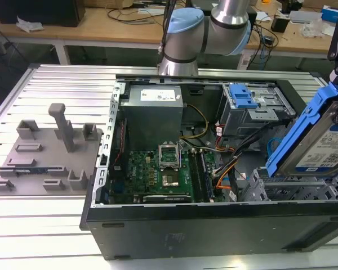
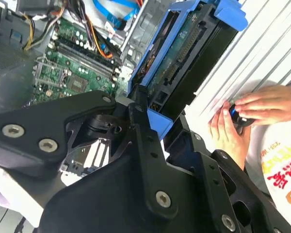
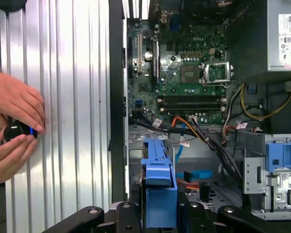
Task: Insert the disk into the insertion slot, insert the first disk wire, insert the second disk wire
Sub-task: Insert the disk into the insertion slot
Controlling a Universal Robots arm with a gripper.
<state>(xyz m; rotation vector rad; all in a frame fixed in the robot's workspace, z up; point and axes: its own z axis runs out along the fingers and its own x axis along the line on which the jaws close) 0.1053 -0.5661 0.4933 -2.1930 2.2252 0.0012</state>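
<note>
The disk [image 1: 325,145] is a silver drive with a white-and-blue label in a bright blue carrier. It hangs tilted at the exterior view's right, above the open computer case. My gripper [image 3: 159,209] is shut on it, black fingers [image 2: 138,114] clamping the blue carrier's end in both wrist views. The disk [image 2: 182,56] points down toward the case interior. The insertion slot [image 1: 293,188], a grey perforated metal cage, lies just below the disk's lower edge, and the two are apart.
A taller grey bay with a blue latch [image 1: 243,100] stands behind the cage. Orange, black and blue cables [image 1: 228,171] run beside the motherboard [image 1: 158,174]. A grey fixture plate [image 1: 45,152] lies left of the case. A person's hands [image 3: 14,128] hold a black knob on the ribbed table.
</note>
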